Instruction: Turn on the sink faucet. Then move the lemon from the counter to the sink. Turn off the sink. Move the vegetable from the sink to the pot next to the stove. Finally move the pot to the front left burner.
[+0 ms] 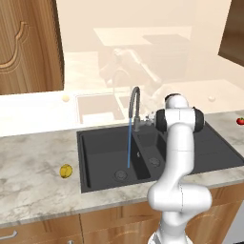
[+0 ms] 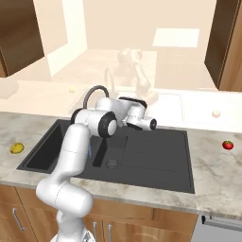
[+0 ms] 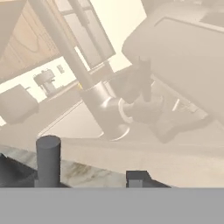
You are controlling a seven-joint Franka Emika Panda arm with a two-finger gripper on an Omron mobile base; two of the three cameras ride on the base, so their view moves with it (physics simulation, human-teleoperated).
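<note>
Lemon [image 1: 66,170] on counter [image 1: 33,162] at 9 o'clock of sink [image 1: 102,157]; judged light, firm, waxy, apt to roll, so grip across its short middle. Faucet [image 1: 135,107] runs. Gripper [image 2: 152,124] near faucet base, at sink's 12 o'clock; jaw gap unclear, nothing visibly held.

The arm [image 1: 178,157] hid part of the sink's [image 1: 105,143] right basin. The faucet's [image 1: 135,107] lever could be made out.
</note>
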